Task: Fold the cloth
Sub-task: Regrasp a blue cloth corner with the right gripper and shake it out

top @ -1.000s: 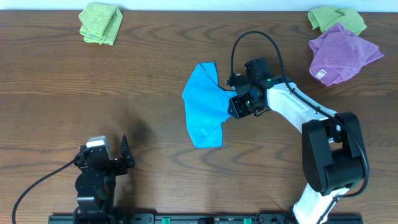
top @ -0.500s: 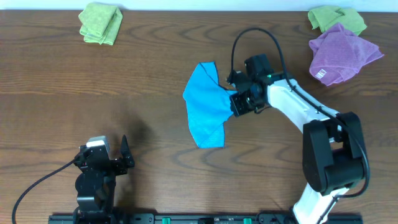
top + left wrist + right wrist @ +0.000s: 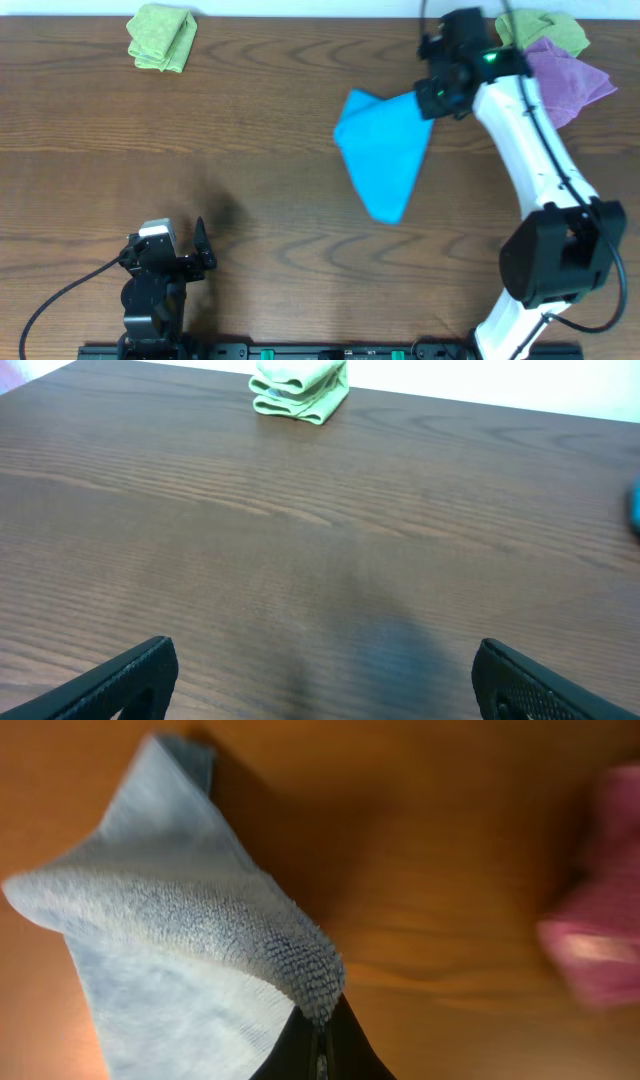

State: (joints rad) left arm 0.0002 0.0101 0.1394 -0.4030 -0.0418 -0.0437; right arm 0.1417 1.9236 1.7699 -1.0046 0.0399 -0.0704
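The sky-blue cloth (image 3: 385, 155) hangs bunched in the air over the table's right-centre, pinched at one edge. My right gripper (image 3: 432, 100) is shut on that edge, high at the back right. In the right wrist view the cloth (image 3: 190, 950) drapes away from the closed jaws (image 3: 320, 1038). My left gripper (image 3: 175, 258) rests open and empty at the front left, far from the cloth; its fingers (image 3: 320, 680) frame bare wood. A sliver of the cloth (image 3: 634, 508) shows at the right edge of the left wrist view.
A folded lime-green cloth (image 3: 162, 36) lies at the back left, also shown in the left wrist view (image 3: 300, 387). Another lime-green cloth (image 3: 545, 30) and a purple cloth (image 3: 570, 80) lie at the back right, close behind my right arm.
My right gripper has lifted the blue cloth off the table and carried it up and to the back right. The left arm has not moved.
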